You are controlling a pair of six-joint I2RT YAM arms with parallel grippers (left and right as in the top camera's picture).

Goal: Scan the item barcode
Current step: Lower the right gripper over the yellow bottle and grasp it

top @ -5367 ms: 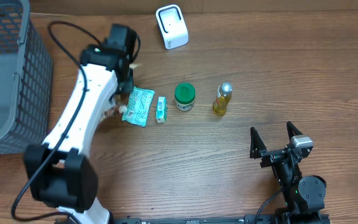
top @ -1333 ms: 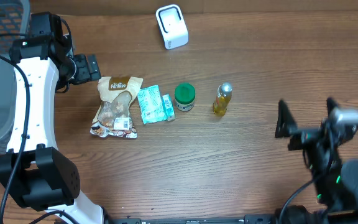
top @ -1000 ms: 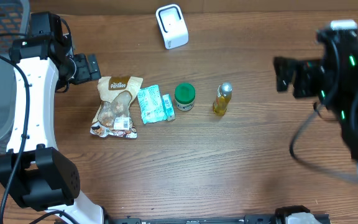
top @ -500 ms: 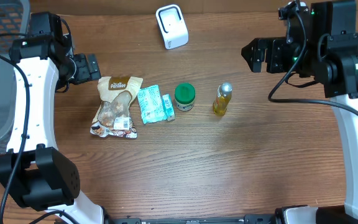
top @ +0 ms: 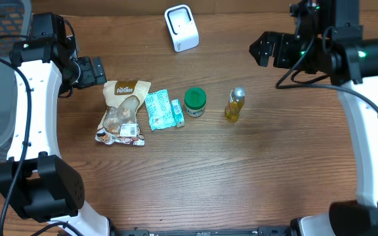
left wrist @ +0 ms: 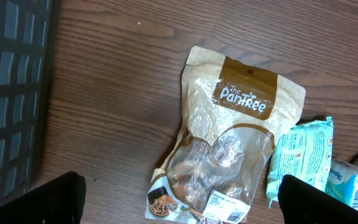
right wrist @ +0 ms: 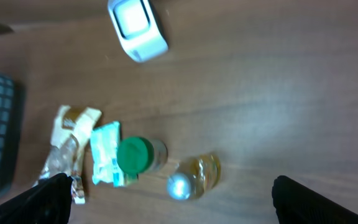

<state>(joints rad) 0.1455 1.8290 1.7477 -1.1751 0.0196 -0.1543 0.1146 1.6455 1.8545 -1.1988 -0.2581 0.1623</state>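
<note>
Five items lie in a row across the middle of the wooden table [top: 195, 177], none of them held. From the robot's left they are a brown snack pouch [top: 121, 110], a teal packet [top: 154, 109] touching its edge, a small teal box [top: 176, 113] just beside that, a green-lidded jar [top: 195, 101], and a yellow bottle [top: 234, 105] with a silver cap standing apart. The white scanner [top: 181, 27] sits at the far edge, well apart from the row. The left gripper [top: 94, 71] hovers between the grey basket [top: 8, 78] and the pouch, its fingers spread wide and empty. The right gripper [top: 263, 50] hangs above the table beyond the bottle, its fingers also spread wide with nothing between them
</note>
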